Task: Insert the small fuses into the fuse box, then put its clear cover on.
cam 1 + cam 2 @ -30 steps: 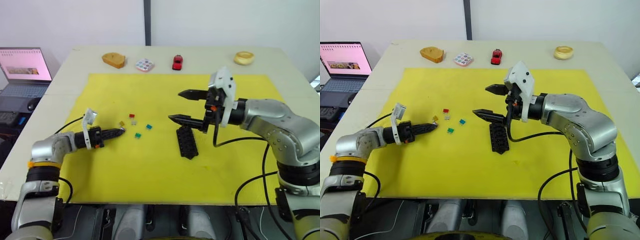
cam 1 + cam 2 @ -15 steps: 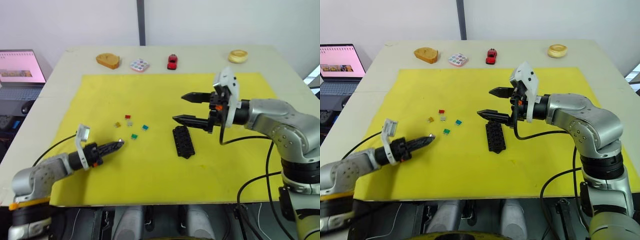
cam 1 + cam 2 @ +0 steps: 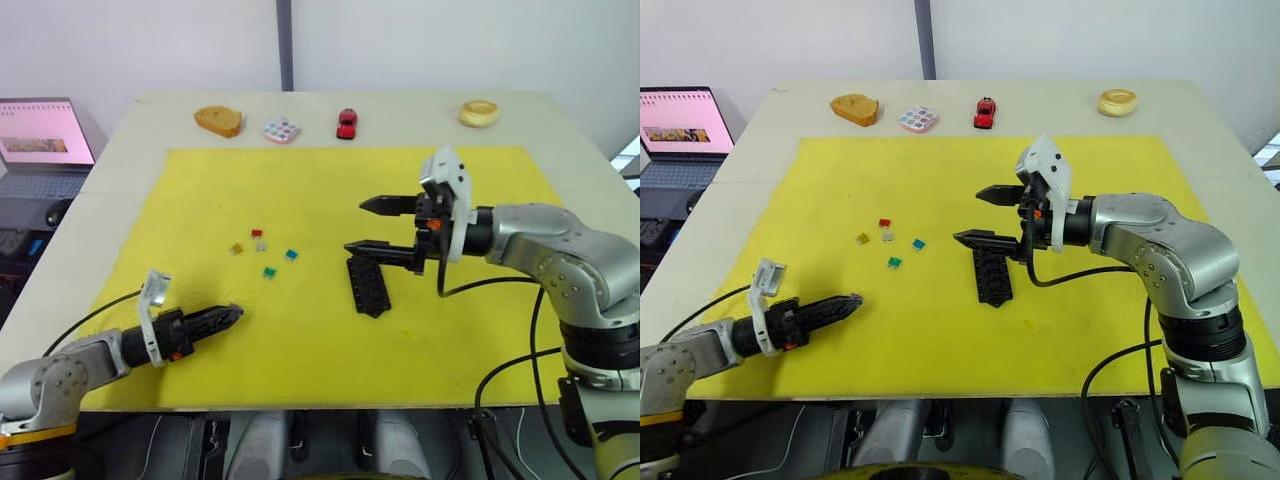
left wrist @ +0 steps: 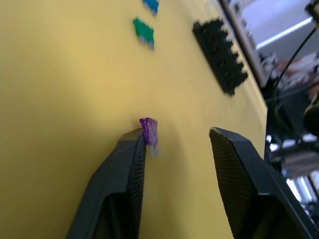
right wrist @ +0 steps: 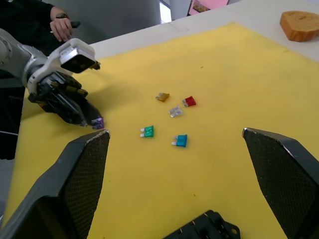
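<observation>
Bright even indoor light, soft faint shadows on the yellow mat (image 3: pixel 300 200), left wrist view's far background blurred

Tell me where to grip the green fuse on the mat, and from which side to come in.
Take the green fuse by its coloured plastic body, pinching across its two narrow edges and leaving the pale blades at one end free. It lies flat on the yellow mat, so come straight down from above. The teal fuse lies close but apart, probably leaving room for a finger.
</observation>
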`<state>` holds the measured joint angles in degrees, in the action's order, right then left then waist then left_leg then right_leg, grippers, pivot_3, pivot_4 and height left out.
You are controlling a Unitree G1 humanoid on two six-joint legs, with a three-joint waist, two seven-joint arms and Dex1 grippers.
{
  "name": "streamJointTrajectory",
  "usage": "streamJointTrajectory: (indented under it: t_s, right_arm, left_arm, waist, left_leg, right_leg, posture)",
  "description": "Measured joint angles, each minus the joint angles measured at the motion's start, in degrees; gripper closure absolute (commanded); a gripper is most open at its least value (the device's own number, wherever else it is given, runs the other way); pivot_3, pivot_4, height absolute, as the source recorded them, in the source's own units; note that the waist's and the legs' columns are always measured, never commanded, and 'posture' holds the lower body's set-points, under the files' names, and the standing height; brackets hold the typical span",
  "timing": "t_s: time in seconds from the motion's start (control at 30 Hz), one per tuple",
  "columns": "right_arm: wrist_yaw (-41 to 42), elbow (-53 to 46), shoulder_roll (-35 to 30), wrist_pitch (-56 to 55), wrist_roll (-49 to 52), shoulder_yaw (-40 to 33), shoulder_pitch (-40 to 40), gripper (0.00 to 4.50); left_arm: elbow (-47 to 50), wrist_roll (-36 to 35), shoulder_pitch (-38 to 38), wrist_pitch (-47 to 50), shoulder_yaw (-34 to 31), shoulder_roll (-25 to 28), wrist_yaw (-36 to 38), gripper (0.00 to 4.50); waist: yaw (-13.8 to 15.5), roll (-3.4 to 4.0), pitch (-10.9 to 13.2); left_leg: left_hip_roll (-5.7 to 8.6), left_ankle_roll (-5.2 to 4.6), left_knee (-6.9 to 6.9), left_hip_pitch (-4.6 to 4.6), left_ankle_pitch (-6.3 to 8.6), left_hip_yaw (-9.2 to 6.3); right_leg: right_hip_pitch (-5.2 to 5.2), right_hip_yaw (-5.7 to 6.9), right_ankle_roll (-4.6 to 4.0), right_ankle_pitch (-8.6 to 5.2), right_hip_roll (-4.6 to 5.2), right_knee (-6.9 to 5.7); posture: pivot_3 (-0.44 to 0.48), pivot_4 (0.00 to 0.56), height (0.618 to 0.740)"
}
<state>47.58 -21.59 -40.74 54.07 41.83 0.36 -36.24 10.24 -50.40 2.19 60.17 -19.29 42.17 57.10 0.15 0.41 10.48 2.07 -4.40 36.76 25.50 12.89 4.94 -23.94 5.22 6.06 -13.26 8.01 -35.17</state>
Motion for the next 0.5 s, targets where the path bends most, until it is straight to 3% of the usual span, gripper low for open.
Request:
streamJointTrajectory:
  t_s: [0.1,0.27,0.5]
  right_arm:
    - [0.1,0.0,-0.5,0.0,-0.1,0.0,0.3,0.00]
    - [0.2,0.0,-0.6,0.0,-0.2,0.0,0.3,0.00]
    - [0.5,0.0,-0.7,0.0,-0.5,0.0,0.3,0.00]
  left_arm:
    - [-0.5,2.5,1.5,-3.7,1.2,5.6,4.5,2.65]
    - [-3.6,5.6,-1.7,-7.6,5.8,10.1,10.7,2.65]
    - [-7.0,7.7,-5.6,-9.5,9.5,9.8,13.1,2.65]
  waist:
    - [-0.2,0.00,0.0]
    - [-0.4,0.00,0.0]
    - [-0.7,0.00,0.0]
  left_leg:
    - [0.00,0.14,-0.37,0.00,-0.09,0.25]
    - [-0.01,0.33,-0.64,0.01,-0.21,0.36]
    - [0.01,0.26,-0.62,0.01,-0.17,0.49]
  right_leg:
    - [-0.29,-0.04,-0.05,0.03,0.13,0.01]
    - [-0.51,0.00,-0.08,0.05,0.20,-0.01]
    - [-0.50,0.13,-0.07,0.10,0.42,0.00]
  posture:
    - [0.000,0.150,0.740]
    - [0.000,0.150,0.740]
    - [0.000,0.150,0.740]
